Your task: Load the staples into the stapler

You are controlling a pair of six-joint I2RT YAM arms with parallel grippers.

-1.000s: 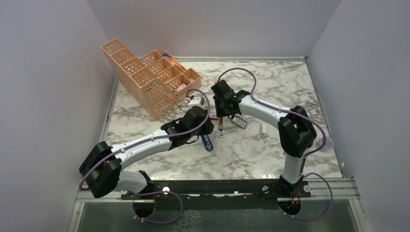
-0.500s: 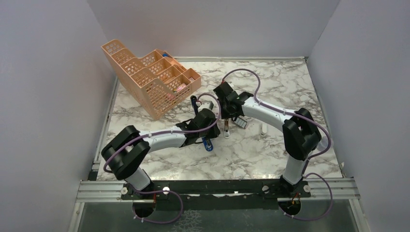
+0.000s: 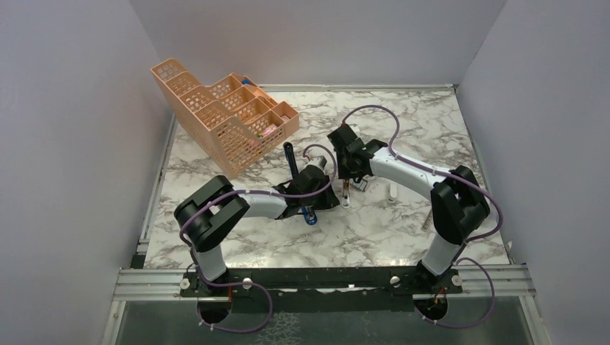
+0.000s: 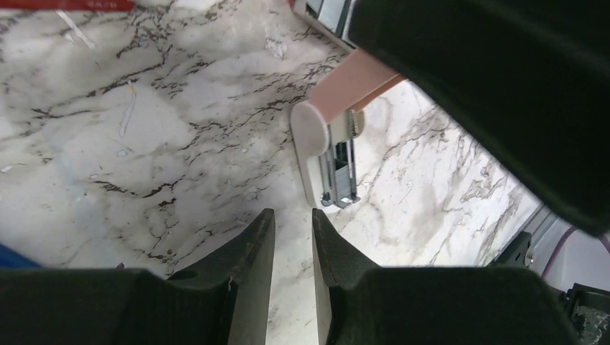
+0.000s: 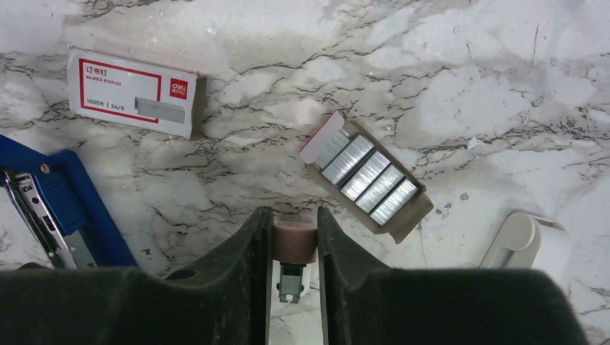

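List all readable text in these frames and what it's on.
"订书钉": red-and-white box, top line.
"deli": same box, red logo.
"24/6": same box, after "1000" and a character too small to read.
"STAPLES": same box, small line; its start is too small to read.
No text visible on the stapler or the staples.

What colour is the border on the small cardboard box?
Red, on the white box; right wrist view.

Wide overhead; wrist views close over table [image 4: 144, 144], perhaps overlapping.
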